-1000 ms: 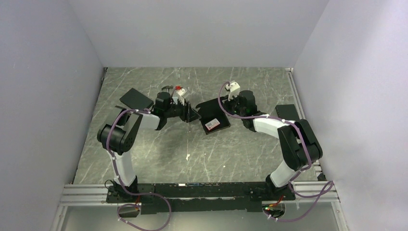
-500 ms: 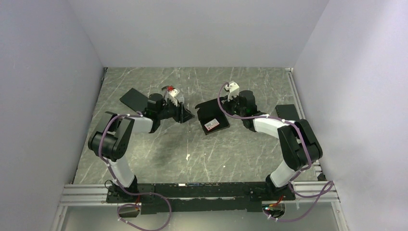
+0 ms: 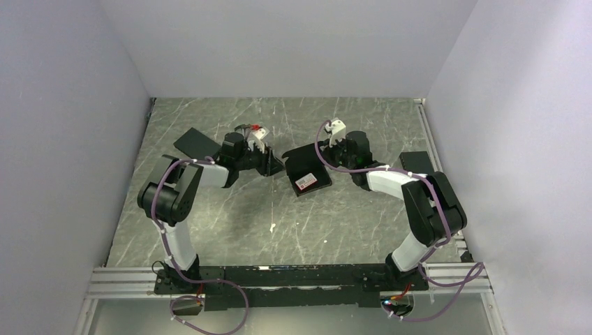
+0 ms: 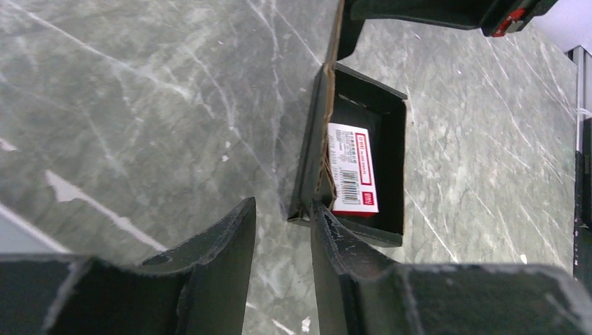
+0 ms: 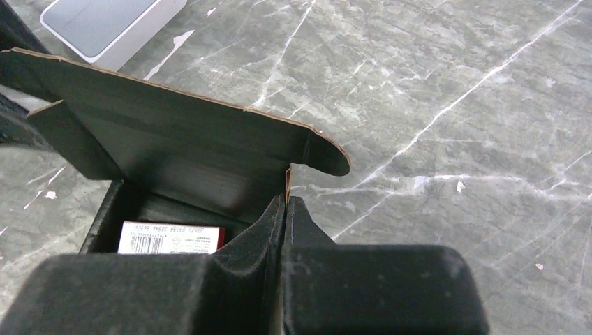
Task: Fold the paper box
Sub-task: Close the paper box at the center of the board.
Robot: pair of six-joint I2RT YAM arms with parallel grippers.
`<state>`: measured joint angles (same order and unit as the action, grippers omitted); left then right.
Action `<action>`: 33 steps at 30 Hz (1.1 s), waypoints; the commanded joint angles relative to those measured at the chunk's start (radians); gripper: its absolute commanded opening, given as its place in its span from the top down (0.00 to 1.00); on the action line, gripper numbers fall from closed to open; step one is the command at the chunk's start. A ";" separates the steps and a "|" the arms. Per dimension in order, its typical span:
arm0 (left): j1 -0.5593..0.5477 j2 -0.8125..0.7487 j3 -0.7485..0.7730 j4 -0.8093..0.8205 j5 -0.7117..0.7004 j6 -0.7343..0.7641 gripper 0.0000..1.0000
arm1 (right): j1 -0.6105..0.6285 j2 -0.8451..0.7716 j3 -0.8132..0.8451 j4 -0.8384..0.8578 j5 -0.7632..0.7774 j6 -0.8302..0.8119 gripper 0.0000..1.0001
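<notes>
- The left hand (image 4: 283, 206) has matte black fingers (image 4: 223, 265) with rough, chipped edges. They stand apart, and a strip of surface (image 3: 279, 230) shows in the gap.
- The near corner of the paper box (image 4: 377, 98) sits at the mouth of that gap. I cannot tell whether either finger touches it.
- The right hand (image 5: 285, 204) has its fingers pressed together, clamped on the raw brown edge of a box wall.
- The box is thin matte black cardboard, brown at its cuts. It forms a shallow rectangular tray near the middle of the grey, white-veined surface, between the two hands.
- Its lid panel (image 5: 188, 146) stands raised and ends in a rounded tab (image 5: 328, 157).
- A small white and red box (image 4: 354, 167) with a barcode lies inside; its print is too small to read.
- Farther off lies a smooth silver-grey case (image 5: 105, 24), cut off by the frame.
- A flat black slab (image 3: 197, 144) lies behind the left arm.
</notes>
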<state>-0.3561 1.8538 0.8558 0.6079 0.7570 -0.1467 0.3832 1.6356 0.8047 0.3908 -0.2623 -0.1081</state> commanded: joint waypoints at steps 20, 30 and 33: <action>-0.079 0.032 -0.074 0.196 -0.072 -0.212 0.63 | 0.033 -0.043 -0.097 0.127 0.193 0.179 1.00; -0.093 0.034 -0.072 0.189 -0.123 -0.217 0.63 | 0.034 -0.072 -0.181 0.198 0.197 0.219 1.00; -0.093 0.037 -0.065 0.177 -0.127 -0.213 0.64 | 0.034 -0.069 -0.197 0.206 0.207 0.237 1.00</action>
<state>-0.4408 1.8805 0.7761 0.7521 0.6415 -0.3573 0.4149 1.5818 0.6399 0.6060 -0.0788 0.0841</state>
